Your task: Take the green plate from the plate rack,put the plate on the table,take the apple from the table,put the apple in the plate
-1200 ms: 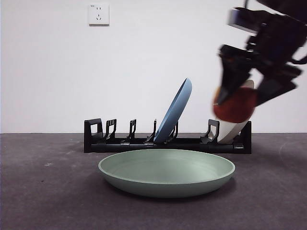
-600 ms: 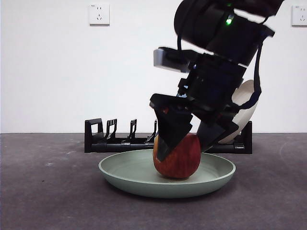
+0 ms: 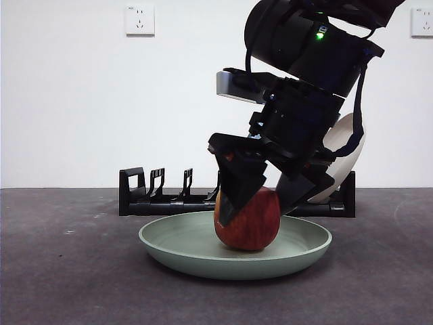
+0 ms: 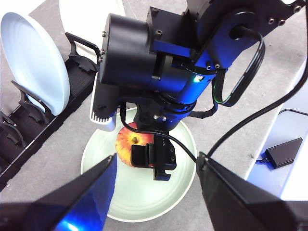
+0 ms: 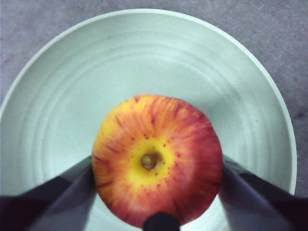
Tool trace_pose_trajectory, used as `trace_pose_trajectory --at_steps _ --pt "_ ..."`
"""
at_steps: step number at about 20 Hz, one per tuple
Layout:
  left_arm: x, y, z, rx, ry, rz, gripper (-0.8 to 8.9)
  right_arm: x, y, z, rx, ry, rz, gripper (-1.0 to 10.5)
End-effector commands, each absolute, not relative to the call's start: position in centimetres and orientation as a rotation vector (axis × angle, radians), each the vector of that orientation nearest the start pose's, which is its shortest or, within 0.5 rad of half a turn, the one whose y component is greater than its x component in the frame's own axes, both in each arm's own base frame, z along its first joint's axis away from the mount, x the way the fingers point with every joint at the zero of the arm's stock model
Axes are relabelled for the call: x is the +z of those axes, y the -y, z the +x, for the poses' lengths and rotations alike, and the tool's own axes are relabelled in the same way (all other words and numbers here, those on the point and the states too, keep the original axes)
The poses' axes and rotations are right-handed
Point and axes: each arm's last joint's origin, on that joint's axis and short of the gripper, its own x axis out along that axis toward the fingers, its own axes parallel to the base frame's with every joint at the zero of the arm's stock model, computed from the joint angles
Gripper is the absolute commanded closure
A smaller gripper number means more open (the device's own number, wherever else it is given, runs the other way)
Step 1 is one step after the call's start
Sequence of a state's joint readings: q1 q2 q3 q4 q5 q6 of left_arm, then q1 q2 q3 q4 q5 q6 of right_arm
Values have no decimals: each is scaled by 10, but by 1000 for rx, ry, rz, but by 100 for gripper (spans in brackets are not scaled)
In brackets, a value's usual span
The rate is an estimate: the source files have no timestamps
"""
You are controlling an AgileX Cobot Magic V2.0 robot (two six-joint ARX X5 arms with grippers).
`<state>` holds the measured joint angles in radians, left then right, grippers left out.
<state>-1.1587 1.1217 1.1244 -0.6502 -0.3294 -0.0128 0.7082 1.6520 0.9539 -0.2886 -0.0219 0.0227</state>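
The apple [image 3: 254,229] sits in the middle of the green plate [image 3: 176,245], which lies flat on the table [image 3: 61,277] in front of the plate rack [image 3: 169,202]. My right gripper [image 3: 256,213] comes down from the upper right and is letting go of the apple, one jaw on each side. The right wrist view shows the apple [image 5: 156,159] stem dimple up, between the jaws of that gripper [image 5: 156,167], over the plate [image 5: 144,53]. My left gripper [image 4: 156,161] is open and empty, high above, looking down on the right arm, the apple [image 4: 128,141] and the plate [image 4: 130,197].
The rack [image 4: 29,130] holds a blue plate [image 4: 33,62] and a beige plate [image 4: 91,14]; the beige plate [image 3: 344,145] shows behind the right arm. The table's edge and a black box [image 4: 284,151] beyond it show in the left wrist view.
The right gripper has carried the apple from high on the right down into the green plate. Over the last half second it has barely shifted.
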Motion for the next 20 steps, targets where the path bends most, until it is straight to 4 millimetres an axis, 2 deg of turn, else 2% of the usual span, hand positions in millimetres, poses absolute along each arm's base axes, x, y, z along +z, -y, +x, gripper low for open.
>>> trace_pose_trajectory --at_steps 1,5,7,9,12,18,19,20 --pt "344 203 100 -789 -500 427 530 177 -209 242 648 -957 -301 280" --pt "344 203 100 -787 -501 428 530 202 -204 236 659 -883 -273 280" --pt "344 203 100 -784 -503 432 530 220 -196 226 661 -869 -266 283" --pt "343 203 100 -783 -505 433 530 238 -183 211 661 -886 -260 285" --pt "341 201 99 -781 -530 457 530 264 -157 178 703 -961 -259 289" --pt "335 196 96 -774 -600 519 531 293 -110 120 770 -1078 -243 291" --pt "334 195 96 -773 -605 524 531 297 -106 115 779 -1067 -235 312" --pt "334 195 96 -774 -609 527 531 301 -101 109 783 -1042 -228 392"
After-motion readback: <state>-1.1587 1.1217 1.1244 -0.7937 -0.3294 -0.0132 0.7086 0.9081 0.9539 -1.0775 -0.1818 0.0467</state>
